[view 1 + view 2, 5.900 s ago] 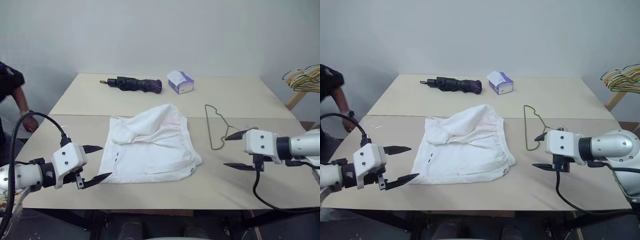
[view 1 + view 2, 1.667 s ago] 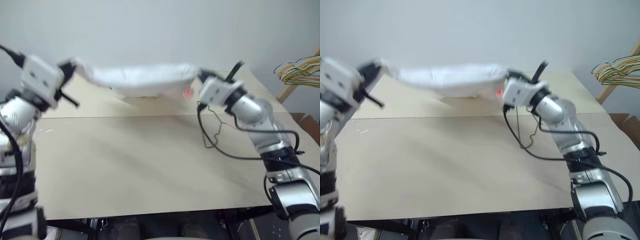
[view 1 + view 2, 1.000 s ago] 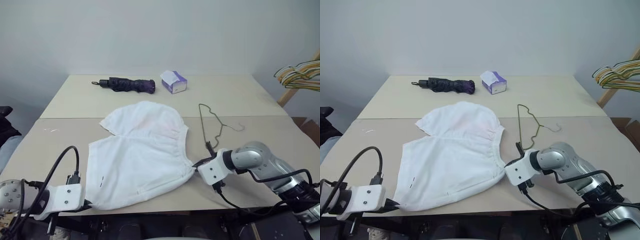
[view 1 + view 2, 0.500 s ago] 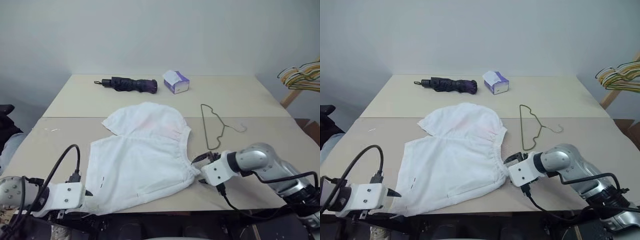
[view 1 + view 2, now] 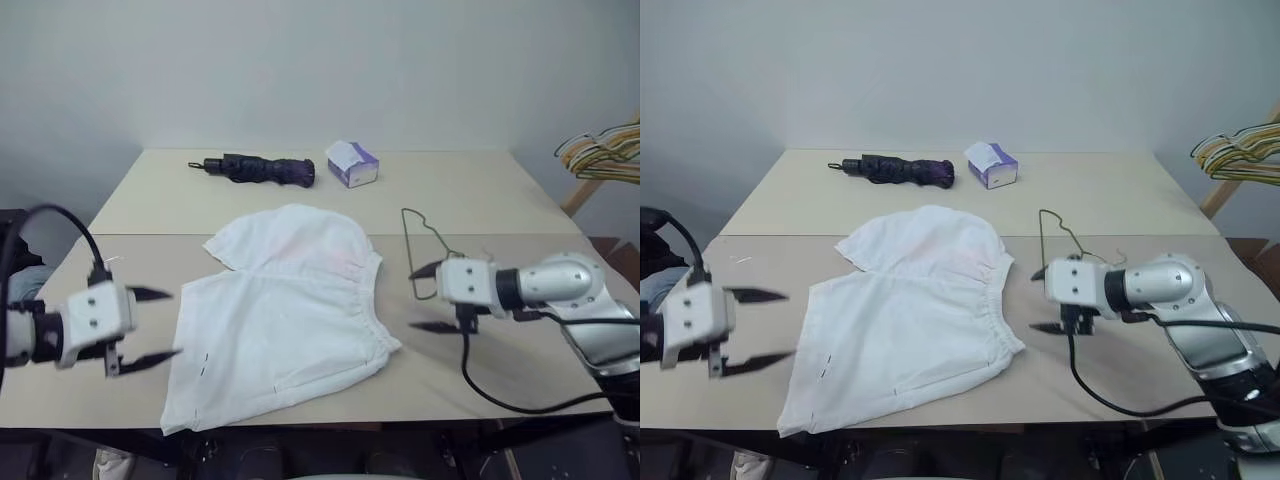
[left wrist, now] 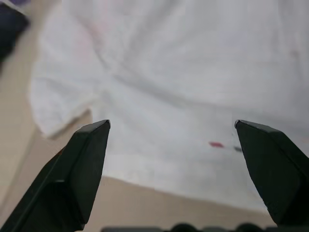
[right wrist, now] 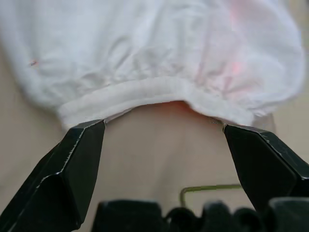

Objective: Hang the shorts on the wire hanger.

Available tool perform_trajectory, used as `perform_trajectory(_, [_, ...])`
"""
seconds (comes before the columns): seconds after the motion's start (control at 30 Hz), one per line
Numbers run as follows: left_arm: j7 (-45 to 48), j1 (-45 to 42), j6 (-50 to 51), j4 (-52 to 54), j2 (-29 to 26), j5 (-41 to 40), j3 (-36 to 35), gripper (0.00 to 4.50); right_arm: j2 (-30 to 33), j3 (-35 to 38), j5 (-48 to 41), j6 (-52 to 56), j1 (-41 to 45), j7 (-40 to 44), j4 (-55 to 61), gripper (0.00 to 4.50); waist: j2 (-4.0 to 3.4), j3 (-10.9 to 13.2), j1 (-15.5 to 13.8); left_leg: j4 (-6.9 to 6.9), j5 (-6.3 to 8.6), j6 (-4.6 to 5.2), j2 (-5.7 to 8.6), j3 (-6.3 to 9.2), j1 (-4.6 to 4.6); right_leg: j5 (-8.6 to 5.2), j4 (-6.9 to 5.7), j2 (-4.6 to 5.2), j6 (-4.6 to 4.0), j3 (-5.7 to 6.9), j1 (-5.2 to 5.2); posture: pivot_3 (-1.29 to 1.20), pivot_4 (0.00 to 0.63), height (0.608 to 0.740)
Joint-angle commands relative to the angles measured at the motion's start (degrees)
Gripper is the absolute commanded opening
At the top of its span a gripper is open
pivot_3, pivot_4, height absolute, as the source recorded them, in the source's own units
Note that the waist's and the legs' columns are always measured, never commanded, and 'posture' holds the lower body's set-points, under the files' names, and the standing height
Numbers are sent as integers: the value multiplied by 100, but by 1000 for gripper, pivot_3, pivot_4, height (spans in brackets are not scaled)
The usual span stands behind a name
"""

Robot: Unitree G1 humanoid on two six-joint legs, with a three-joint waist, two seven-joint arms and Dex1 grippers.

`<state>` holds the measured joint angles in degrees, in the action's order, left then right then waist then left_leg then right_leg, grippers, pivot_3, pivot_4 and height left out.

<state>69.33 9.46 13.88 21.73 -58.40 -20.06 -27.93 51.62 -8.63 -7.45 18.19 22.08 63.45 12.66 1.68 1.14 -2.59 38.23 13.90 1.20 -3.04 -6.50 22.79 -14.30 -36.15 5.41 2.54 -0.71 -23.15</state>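
L gripper (image 5: 150, 326) and R gripper (image 5: 428, 298) both spread wide, empty, hovering either side of the shorts (image 5: 283, 308). Shorts lie flat on the counter (image 5: 470, 190), waistband toward R gripper. Step, prob: shorts laid out, hanger pickup next. Wire hanger (image 5: 428, 250) lies just right of shorts, beyond R gripper; thin wire flat on counter, needs precise pinch. Folded umbrella (image 5: 258, 169) and tissue box (image 5: 352, 164) lie well behind shorts, not in the way.

Left end effector (image 5: 150, 325) and right end effector (image 5: 428, 298) both gape wide.
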Motion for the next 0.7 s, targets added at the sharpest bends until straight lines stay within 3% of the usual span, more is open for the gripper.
perform_trajectory(0.03, [-416, -466, 342, 204, 192, -381, 182, 4488, -326, 150, -73, 929, 301, -491, -192, 4500, 0, 0, 0, 0, 1, 1, 1, 0, 2, 1, -2, 1, 1, -1, -1, 119, 0, 740])
perform_trajectory(0.3, [-819, -836, 483, 547, 564, -522, 818, 4488, -1317, 107, 155, 2242, 775, -1700, -1047, 4500, 0, 0, 20, 2, -1, -2, 3, 4, 4, 4, -8, -3, 1, -1, -1, 88, 0, 740])
perform_trajectory(0.5, [-917, -1237, 420, 363, 597, -382, 1316, 4488, -2195, 198, 270, 2818, 1434, -2637, -2476, 4500, -1, -1, 61, 2, -2, -5, 3, 4, 4, 5, -10, -6, -1, -2, -2, 66, 0, 740])
perform_trajectory(0.7, [-838, -1437, 350, 277, 541, -339, 1488, 4488, -2364, 224, 175, 3074, 1620, -2678, -3442, 4500, -3, -1, 72, 1, -1, -3, 5, 6, 14, 6, -4, -4, 2, -1, -5, 60, 0, 740])
